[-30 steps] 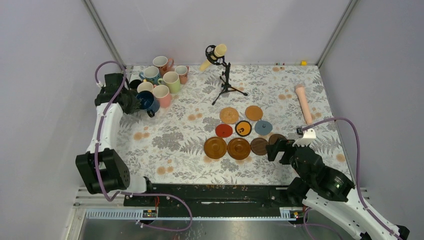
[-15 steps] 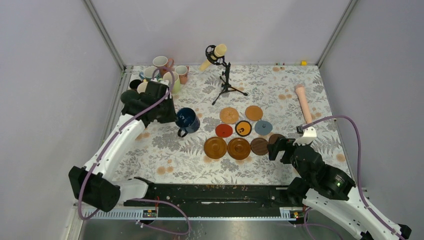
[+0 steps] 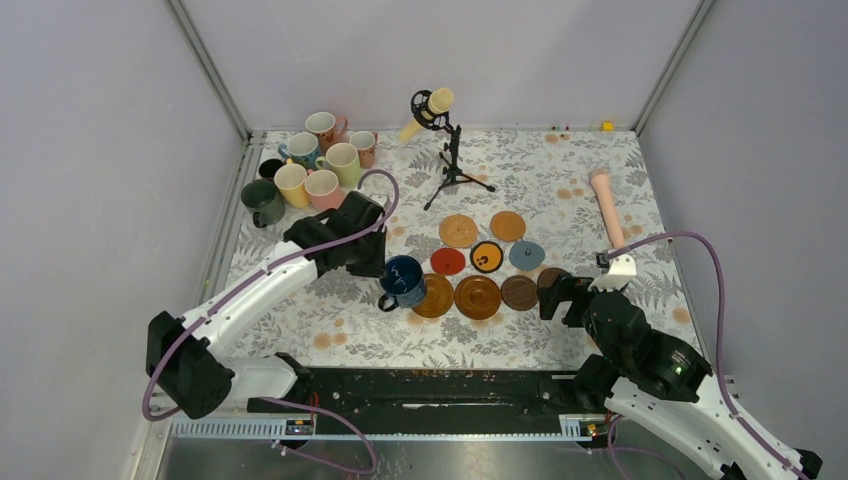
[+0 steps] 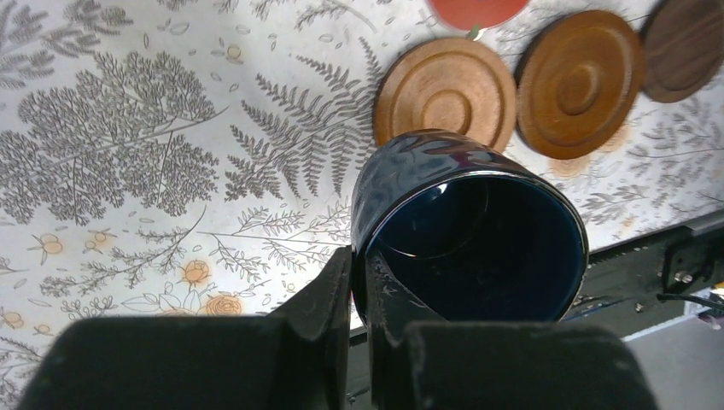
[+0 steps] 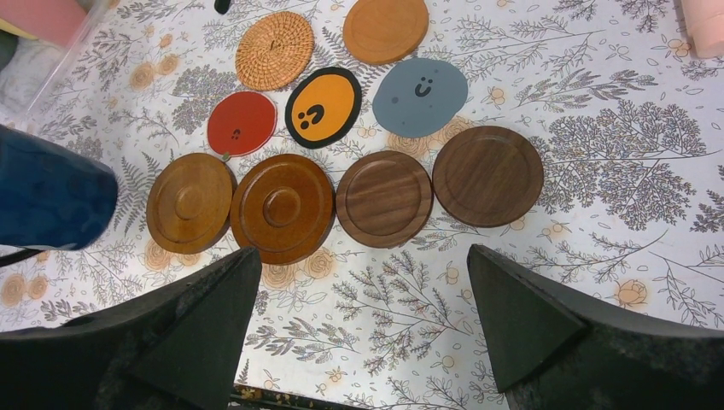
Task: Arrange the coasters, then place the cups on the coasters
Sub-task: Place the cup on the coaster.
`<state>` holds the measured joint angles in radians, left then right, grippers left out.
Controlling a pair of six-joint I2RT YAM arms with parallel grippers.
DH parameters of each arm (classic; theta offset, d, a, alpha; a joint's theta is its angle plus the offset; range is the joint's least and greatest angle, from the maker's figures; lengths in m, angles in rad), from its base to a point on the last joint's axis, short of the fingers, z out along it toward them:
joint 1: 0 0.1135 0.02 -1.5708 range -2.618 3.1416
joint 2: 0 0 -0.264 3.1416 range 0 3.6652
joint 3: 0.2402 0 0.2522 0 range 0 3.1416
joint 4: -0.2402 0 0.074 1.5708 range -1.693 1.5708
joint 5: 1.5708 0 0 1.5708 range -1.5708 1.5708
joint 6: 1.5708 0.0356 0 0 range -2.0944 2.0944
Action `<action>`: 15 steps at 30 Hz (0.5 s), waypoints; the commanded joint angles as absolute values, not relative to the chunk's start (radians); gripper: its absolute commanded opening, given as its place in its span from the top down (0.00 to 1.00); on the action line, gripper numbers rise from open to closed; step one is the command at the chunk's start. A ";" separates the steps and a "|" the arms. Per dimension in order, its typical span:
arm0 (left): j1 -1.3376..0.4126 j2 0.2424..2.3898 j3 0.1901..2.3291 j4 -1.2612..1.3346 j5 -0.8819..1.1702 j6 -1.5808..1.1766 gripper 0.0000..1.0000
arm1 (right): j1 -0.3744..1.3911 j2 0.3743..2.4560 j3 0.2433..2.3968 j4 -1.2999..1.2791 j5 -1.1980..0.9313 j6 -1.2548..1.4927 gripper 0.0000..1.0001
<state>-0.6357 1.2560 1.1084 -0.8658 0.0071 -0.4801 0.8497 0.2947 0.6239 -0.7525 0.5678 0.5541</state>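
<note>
**Delivery of the first cup.** Within the last second your left arm has swung from the mugs [image 3: 340,162] in the far left corner across to the coasters [image 3: 487,257], carrying the navy mug [image 3: 403,281] with it. In the overhead view the mug now hangs at the left end of the near row, overlapping the edge of the leftmost brown wooden coaster [image 4: 446,92]. The left wrist view shows it short of that disc's centre and tipped, with its mouth turned toward the camera. Whether its base touches anything cannot be told.

The coasters lie in three rows of two, three and four, and none bears a cup. Arranging therefore looks finished and placing has only begun, with about eight mugs waiting in the corner.

**Left gripper** [image 4: 359,269]: the fingers are pressed almost together, pinching the wall of the navy mug at its rim, one finger inside and one outside. You will probably need to bring the mug upright and further over the disc before letting go.

**Right gripper** [image 5: 363,256]: the jaws are spread to their widest, holding and touching nothing. It has not shifted over the same second and hovers above the table [image 5: 598,282] by the near row's right half.
</note>
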 commanded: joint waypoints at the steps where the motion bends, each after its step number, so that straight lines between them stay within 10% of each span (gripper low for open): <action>1: -0.648 1.275 1.086 -0.745 -0.024 -0.542 0.99 | 0.845 0.300 0.641 -0.753 0.609 0.554 0.01; 15: -0.694 1.412 1.152 -0.715 -0.050 -0.562 1.00 | 0.845 0.268 0.632 -0.743 0.613 0.555 0.01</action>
<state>-0.6930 1.4109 1.0809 -0.7975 -0.0418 -0.5358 0.8497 0.2852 0.6239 -0.7525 0.5838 0.5545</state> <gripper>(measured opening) 0.076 0.990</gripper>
